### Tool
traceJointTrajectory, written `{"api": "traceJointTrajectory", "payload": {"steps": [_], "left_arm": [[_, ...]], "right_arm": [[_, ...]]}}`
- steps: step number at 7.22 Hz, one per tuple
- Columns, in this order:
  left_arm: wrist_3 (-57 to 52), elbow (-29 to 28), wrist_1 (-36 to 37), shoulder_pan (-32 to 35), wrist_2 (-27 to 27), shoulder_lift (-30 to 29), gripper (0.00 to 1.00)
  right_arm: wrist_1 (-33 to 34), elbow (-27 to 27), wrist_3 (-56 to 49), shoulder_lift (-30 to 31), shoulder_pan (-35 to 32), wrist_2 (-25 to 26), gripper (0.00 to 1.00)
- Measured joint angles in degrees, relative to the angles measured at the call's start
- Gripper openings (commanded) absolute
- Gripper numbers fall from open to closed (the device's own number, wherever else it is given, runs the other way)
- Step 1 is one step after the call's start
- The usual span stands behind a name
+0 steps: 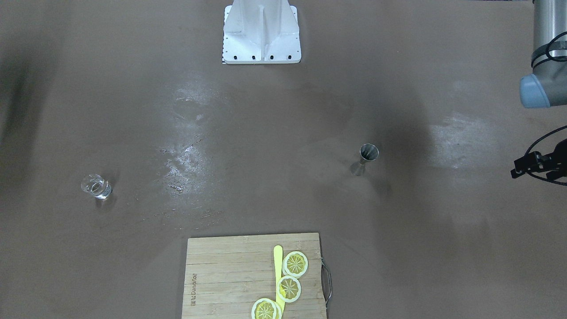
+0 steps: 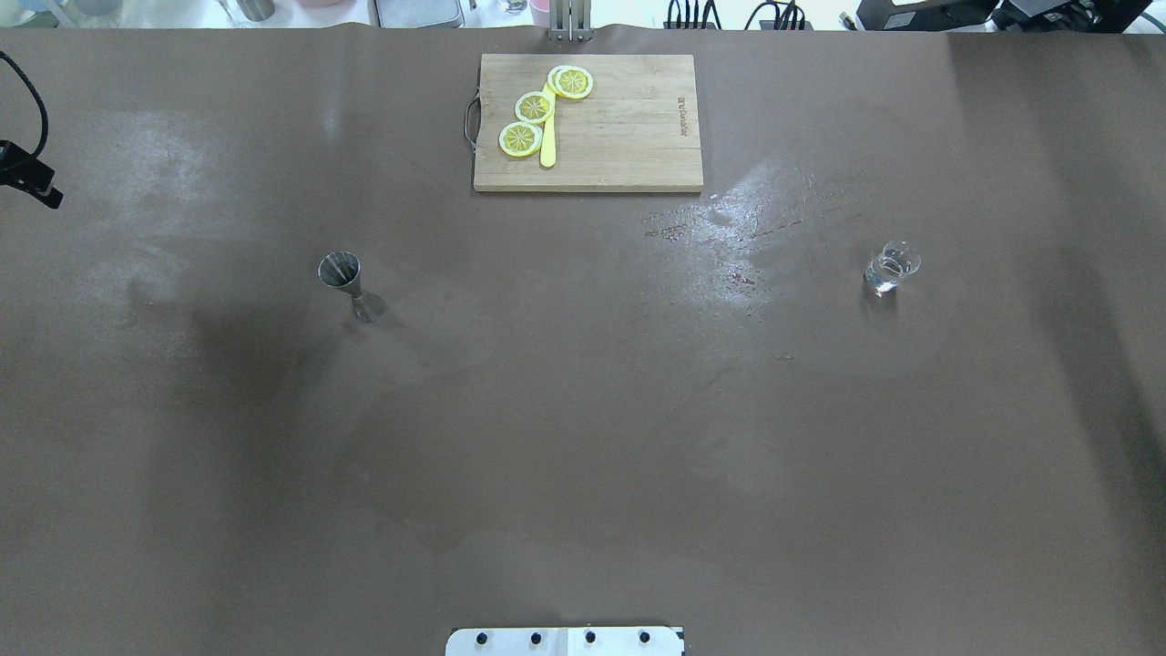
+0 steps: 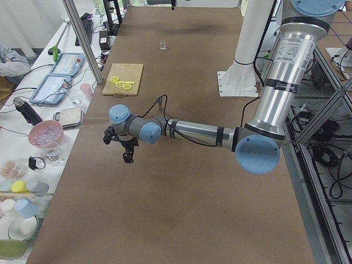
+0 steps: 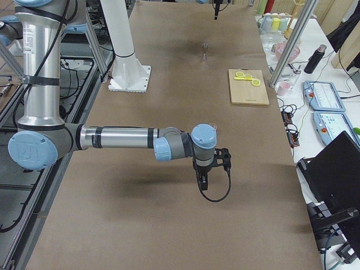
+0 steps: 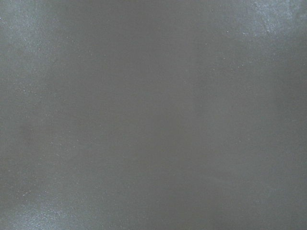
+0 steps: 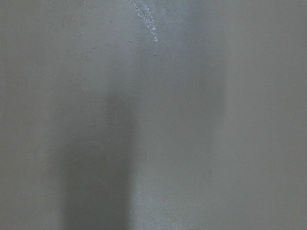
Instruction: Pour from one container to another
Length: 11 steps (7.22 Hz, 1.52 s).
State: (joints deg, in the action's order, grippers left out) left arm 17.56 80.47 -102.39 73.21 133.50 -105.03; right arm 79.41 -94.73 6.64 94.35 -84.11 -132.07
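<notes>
Clear glass beaker cup stands upright on the right of the table, steel jigger upright at left (well apart). Left gripper and right gripper hover; their finger spread cannot be told.

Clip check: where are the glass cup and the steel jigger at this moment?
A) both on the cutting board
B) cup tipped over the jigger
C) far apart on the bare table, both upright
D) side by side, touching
C: the glass cup stands on the robot's right side of the table and the jigger on its left, both upright, neither on the cutting board.
</notes>
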Motion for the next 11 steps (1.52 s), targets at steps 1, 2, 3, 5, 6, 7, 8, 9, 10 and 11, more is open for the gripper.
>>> {"api": "traceJointTrajectory", "payload": {"steps": [1,2,3,5,6,7,8,9,10,11], "left_arm": [[0.0,0.0,0.0,0.0,0.0,0.0,0.99],[0.0,0.0,0.0,0.0,0.0,0.0,0.99],[0.0,0.0,0.0,0.0,0.0,0.0,0.99],[0.0,0.0,0.0,0.0,0.0,0.0,0.99],[0.0,0.0,0.0,0.0,0.0,0.0,0.99],[0.0,-0.1,0.0,0.0,0.0,0.0,0.99],[0.0,-0.2,0.0,0.0,0.0,0.0,0.99],[-0.1,-0.2,0.0,-0.1,-0.3,0.0,0.99],[-0.1,-0.2,-0.2,-0.2,-1.0,-0.1,0.99],[-0.1,-0.2,-0.4,-0.2,-1.8,-0.2,0.99]], "right_arm": [[0.0,0.2,0.0,0.0,0.0,-0.1,1.0],[0.0,0.3,0.0,-0.1,0.0,-0.2,1.0],[0.0,0.4,0.0,-0.1,0.0,-0.3,1.0],[0.0,0.4,0.0,0.0,0.0,-0.3,1.0],[0.0,0.4,0.1,0.1,0.0,-0.4,1.0],[0.0,0.3,0.1,0.2,0.0,-0.7,1.0],[0.0,0.3,0.1,0.3,0.0,-1.0,1.0],[0.0,0.4,0.1,0.4,-0.1,-1.2,1.0],[-0.1,0.4,0.1,0.5,-0.2,-1.3,1.0],[-0.1,0.4,0.1,0.6,-0.3,-1.3,1.0]]}}
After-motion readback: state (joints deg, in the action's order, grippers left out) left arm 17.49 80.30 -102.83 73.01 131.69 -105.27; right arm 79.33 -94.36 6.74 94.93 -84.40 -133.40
